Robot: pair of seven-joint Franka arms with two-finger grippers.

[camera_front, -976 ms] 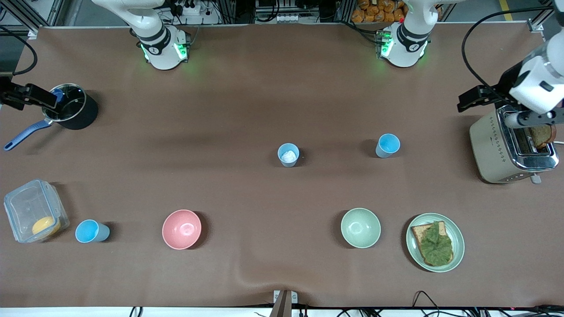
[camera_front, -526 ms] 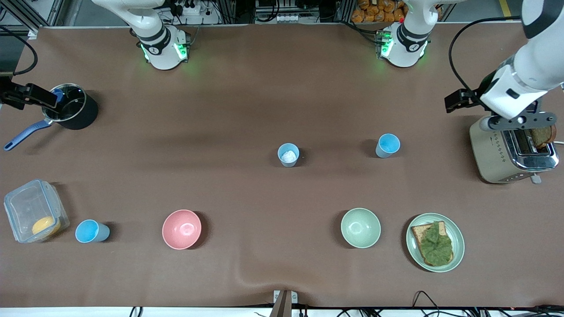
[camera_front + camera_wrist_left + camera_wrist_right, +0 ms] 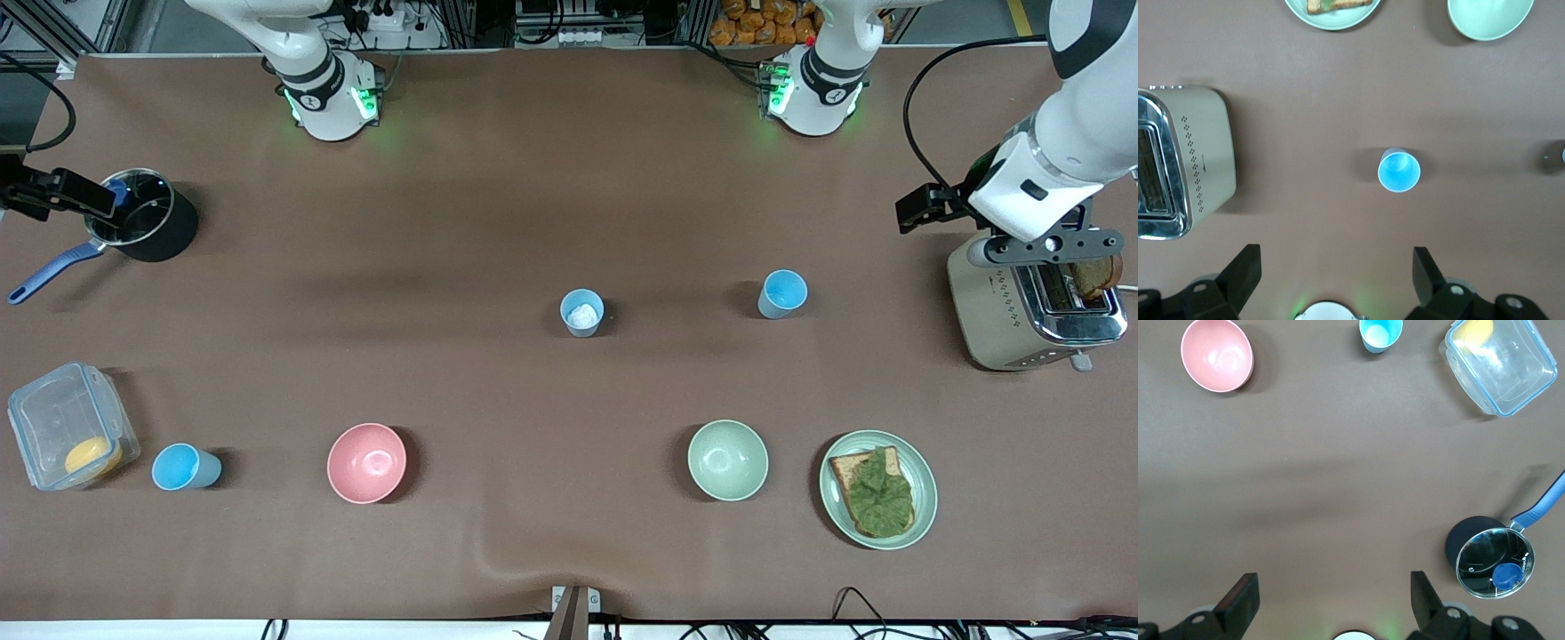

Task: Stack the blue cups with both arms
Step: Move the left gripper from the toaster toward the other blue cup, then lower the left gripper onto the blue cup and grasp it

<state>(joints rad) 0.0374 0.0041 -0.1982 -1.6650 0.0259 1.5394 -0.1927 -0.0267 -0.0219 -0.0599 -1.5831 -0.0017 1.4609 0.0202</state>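
Over the beige metal toaster (image 3: 1031,302) at the left arm's end of the table, left gripper (image 3: 1331,270) with fingers spread wide and empty; at the opposite end, over the lidded black saucepan (image 3: 142,227), right gripper (image 3: 1331,590) likewise spread and empty. Upright and well apart on the brown tabletop (image 3: 498,204): bright light-blue plastic tumbler (image 3: 782,293), paler grey-blue tumbler with a white patch inside (image 3: 582,313) mid-table, third light-blue tumbler (image 3: 182,468) beside the clear plastic box (image 3: 67,436).

Toaster (image 3: 1178,160) cut by edge; plate (image 3: 1331,17) cropped.
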